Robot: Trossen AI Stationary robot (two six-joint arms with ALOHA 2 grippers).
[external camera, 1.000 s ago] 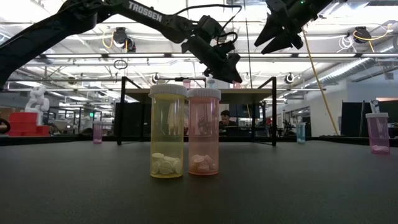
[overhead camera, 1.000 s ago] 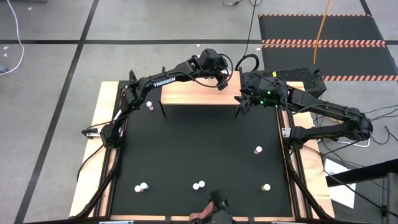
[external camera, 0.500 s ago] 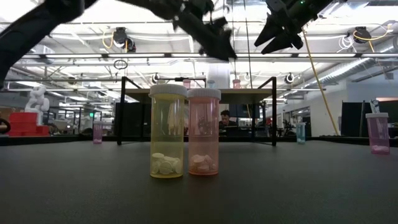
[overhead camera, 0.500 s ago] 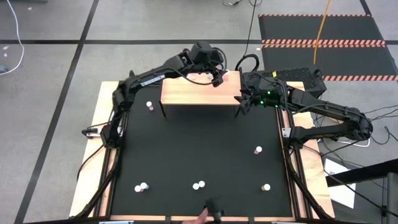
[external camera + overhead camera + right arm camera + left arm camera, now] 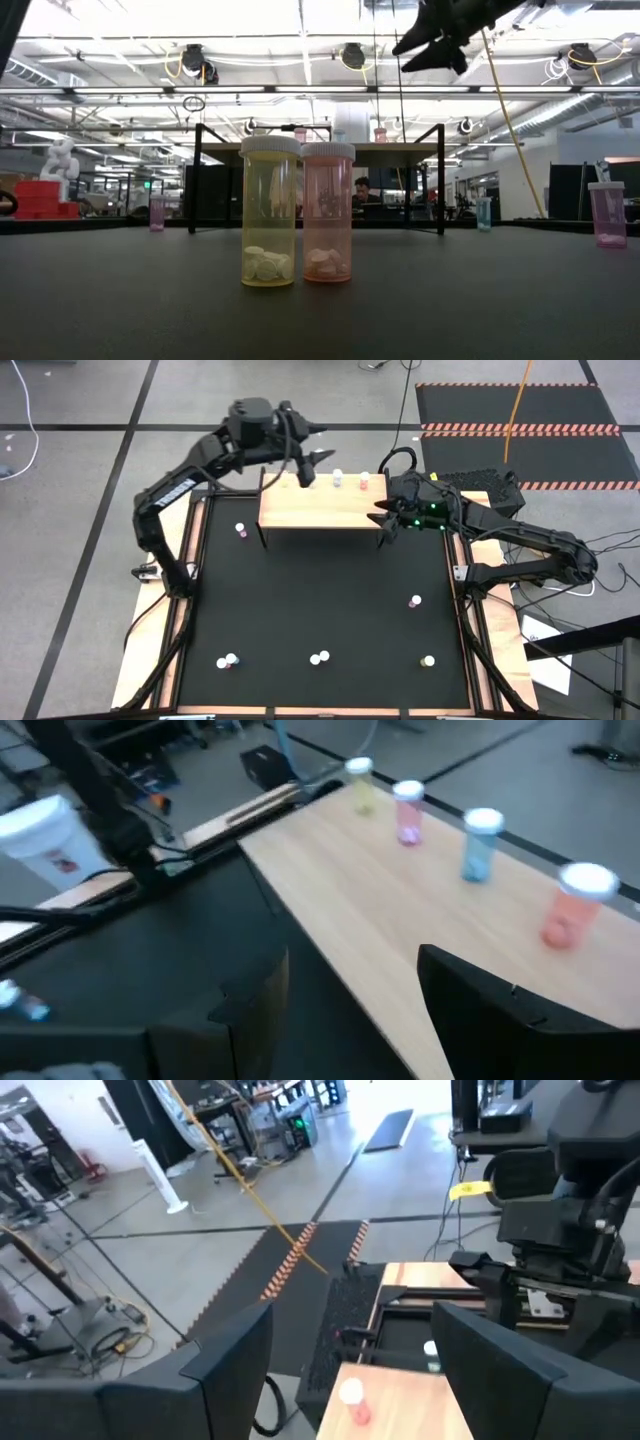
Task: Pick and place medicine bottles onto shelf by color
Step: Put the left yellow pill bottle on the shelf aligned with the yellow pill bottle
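Black table [image 5: 320, 600] carries shelf [image 5: 320, 510] and scattered medicine bottles [image 5: 318, 658]

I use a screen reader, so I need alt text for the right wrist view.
Four small white-capped medicine bottles, yellow, pink, blue and salmon-pink, stand upright in a row along the far edge of the light-wood shelf. The right gripper hangs open beside the shelf, holding nothing.

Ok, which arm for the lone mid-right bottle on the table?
Probably right: its open tool hangs at the shelf's right end, on that bottle's side; the left tool is up behind the shelf.
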